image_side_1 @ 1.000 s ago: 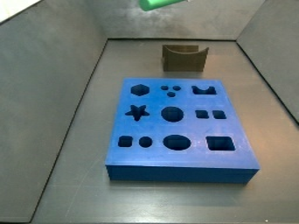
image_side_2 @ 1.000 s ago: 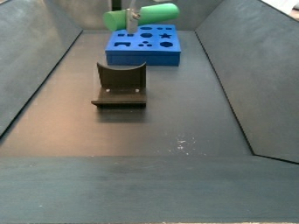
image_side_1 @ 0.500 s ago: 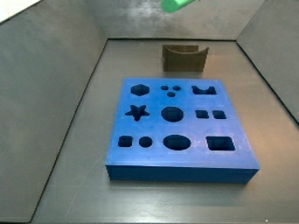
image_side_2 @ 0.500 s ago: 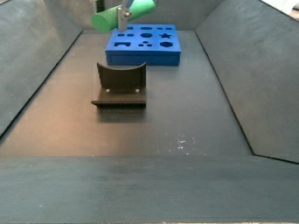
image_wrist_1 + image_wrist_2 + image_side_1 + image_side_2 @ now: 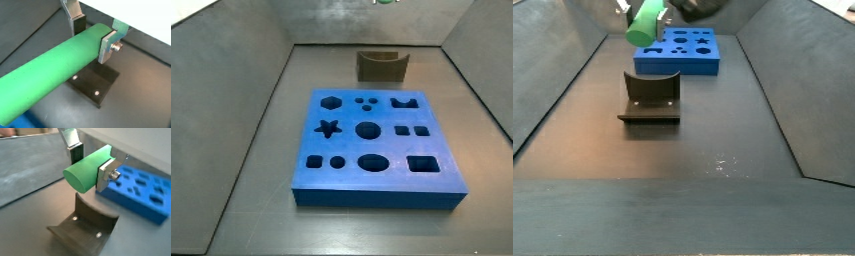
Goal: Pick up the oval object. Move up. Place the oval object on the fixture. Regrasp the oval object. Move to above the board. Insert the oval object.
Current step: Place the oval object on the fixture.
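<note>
My gripper is shut on the oval object, a smooth bright green rod, and holds it in the air near one end. In a wrist view the gripper holds the rod above the fixture, a dark brown block with a curved notch. In a side view the rod hangs tilted above and behind the fixture. The blue board with shaped holes lies beyond it. In a side view only a sliver of the rod shows at the top edge, above the fixture and the board.
Grey sloping walls enclose the dark floor on both sides and behind. The board's corner and the fixture's base plate show under the rod in a wrist view.
The gripper has carried the rod a little way sideways. The rod has turned from lying crosswise to pointing down along the floor and shows less in a side view.
</note>
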